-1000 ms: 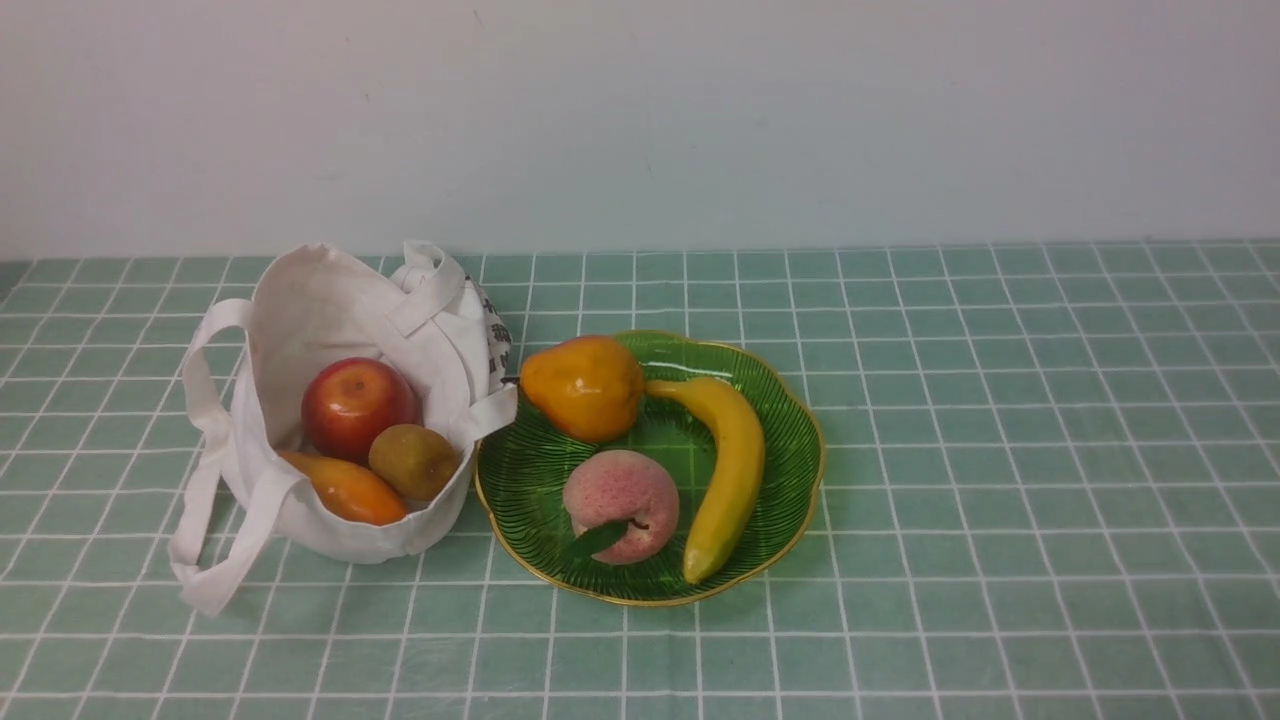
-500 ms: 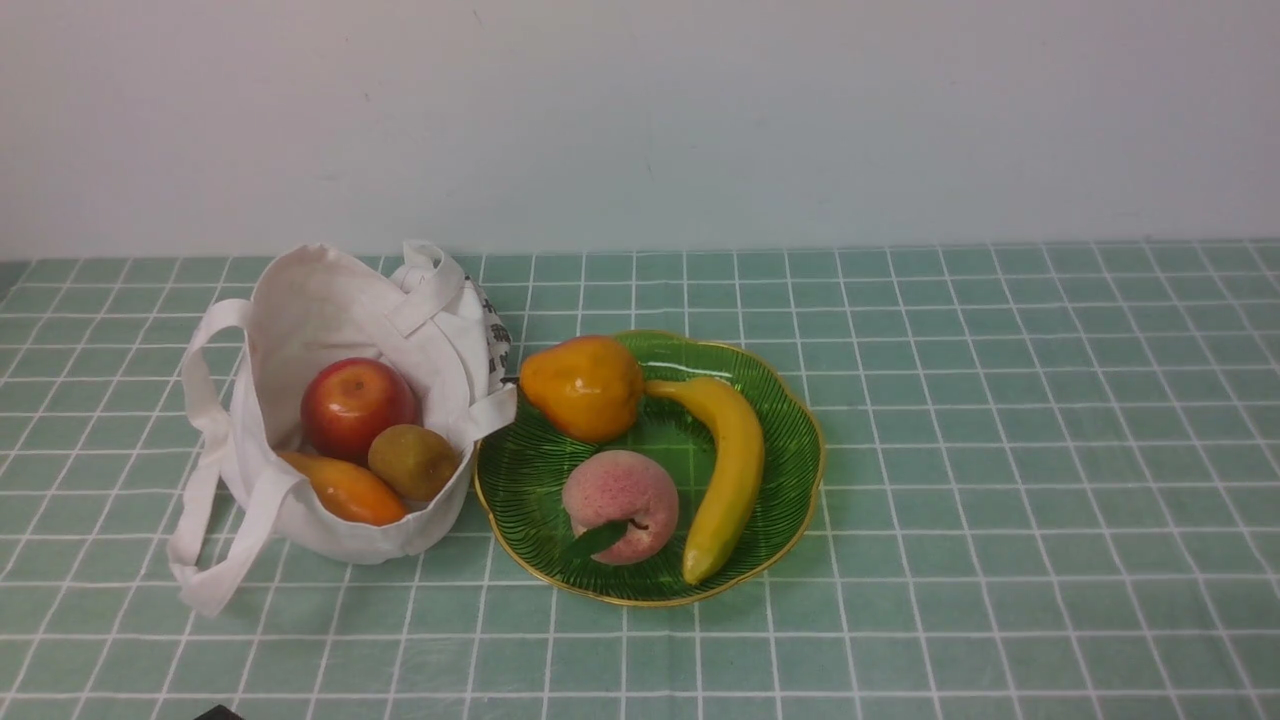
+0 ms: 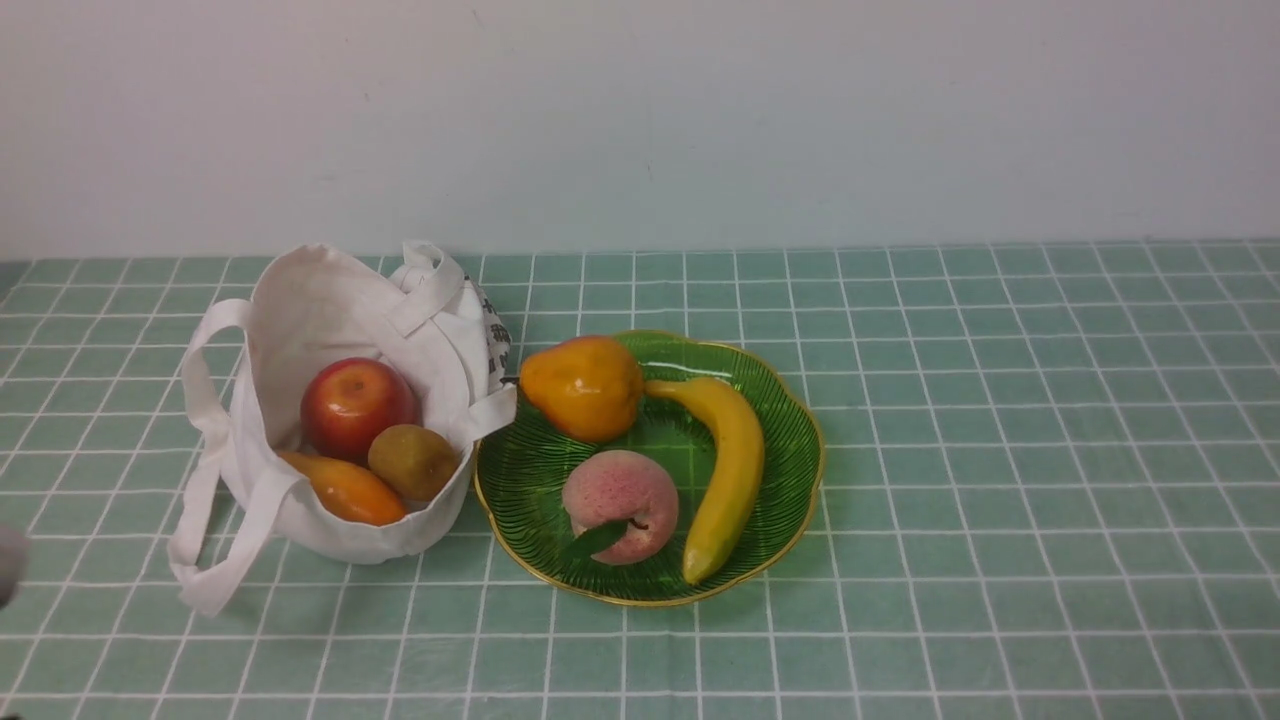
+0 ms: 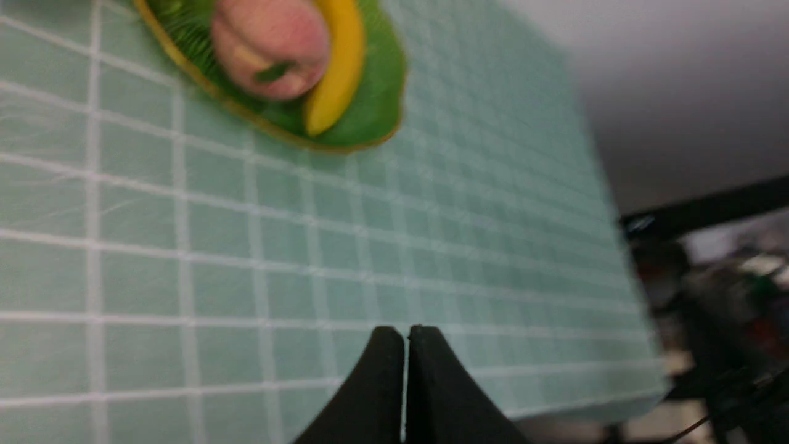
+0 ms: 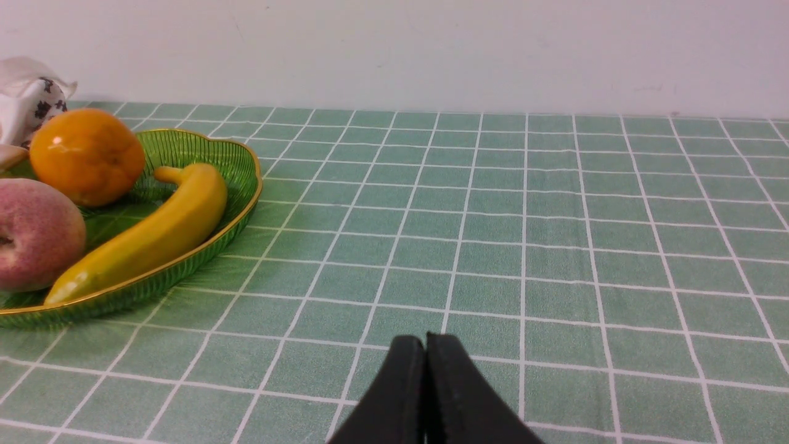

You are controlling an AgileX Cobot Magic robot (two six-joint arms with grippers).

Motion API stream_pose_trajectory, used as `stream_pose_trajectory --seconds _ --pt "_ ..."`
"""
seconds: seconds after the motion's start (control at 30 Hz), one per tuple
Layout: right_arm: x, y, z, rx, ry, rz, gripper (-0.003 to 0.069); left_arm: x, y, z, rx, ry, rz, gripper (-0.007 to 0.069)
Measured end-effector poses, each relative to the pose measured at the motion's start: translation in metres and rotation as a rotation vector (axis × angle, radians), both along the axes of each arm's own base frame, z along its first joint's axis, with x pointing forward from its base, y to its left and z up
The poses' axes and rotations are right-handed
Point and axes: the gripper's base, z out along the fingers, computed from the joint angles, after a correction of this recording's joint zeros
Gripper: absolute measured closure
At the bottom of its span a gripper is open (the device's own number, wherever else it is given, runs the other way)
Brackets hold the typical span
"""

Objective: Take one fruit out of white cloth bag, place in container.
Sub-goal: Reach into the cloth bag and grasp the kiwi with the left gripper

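toward the left of the counter (image 3: 1000, 450), the white cloth bag (image 3: 330, 300) stands open; the kiwi (image 3: 413, 461) lies inside, against the apple (image 3: 355, 405) and orange fruit (image 3: 345, 490). plate (image 3: 795, 440) just right of the bag. left tool (image 4: 405, 336): jaws pressed together, empty, well apart from the kiwi. right tool (image 5: 425, 342): same condition, over bare counter.

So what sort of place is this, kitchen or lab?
Probably a lab tabletop setup: a green checked tablecloth against a bare white wall, and blurred equipment clutter beyond the table edge in the left wrist view.
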Motion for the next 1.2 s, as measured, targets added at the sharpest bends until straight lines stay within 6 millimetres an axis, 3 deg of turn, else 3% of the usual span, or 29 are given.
stream_pose_trajectory --seconds 0.17,0.23,0.33,0.4,0.43,0.63,0.67,0.7,0.83,1.0,1.2 --pt "0.000 0.000 0.000 0.000 0.000 0.000 0.0674 0.054 0.011 0.019 0.307 0.150 -0.072 0.0630" --pt "0.000 0.000 0.000 0.000 0.000 0.000 0.0674 0.073 0.013 0.024 0.362 0.169 -0.074 0.0622" --pt "0.000 0.000 0.000 0.000 0.000 0.000 0.0674 0.116 0.014 0.022 0.428 0.245 -0.086 0.0575" --pt "0.000 0.000 0.000 0.000 0.000 0.000 0.0674 0.127 0.013 0.021 0.433 0.265 -0.086 0.0554" --pt "0.000 0.000 0.000 0.000 0.000 0.000 0.0674 0.147 0.011 0.022 0.429 0.286 -0.078 0.0511" --pt "0.000 0.000 0.000 0.000 0.000 0.000 0.0674 0.201 0.005 0.014 0.415 0.321 -0.071 0.0347" --pt "0.000 0.000 0.000 0.000 0.000 0.000 0.0674 0.203 0.005 0.014 0.416 0.322 -0.073 0.0335" --pt "0.000 0.000 0.000 0.000 0.000 0.000 0.0674 0.220 0.003 0.009 0.425 0.325 -0.090 0.0279" --pt "0.000 0.000 0.000 0.000 0.000 0.000 0.0674 0.253 -0.005 0.000 0.466 0.289 -0.175 0.0174" --pt "0.000 0.000 0.000 0.000 0.000 0.000 0.0674 0.284 -0.024 -0.017 0.483 0.265 -0.231 0.0092" --pt "0.000 0.000 0.000 0.000 0.000 0.000 0.0674 0.296 -0.024 -0.041 0.490 0.340 -0.171 0.0083"
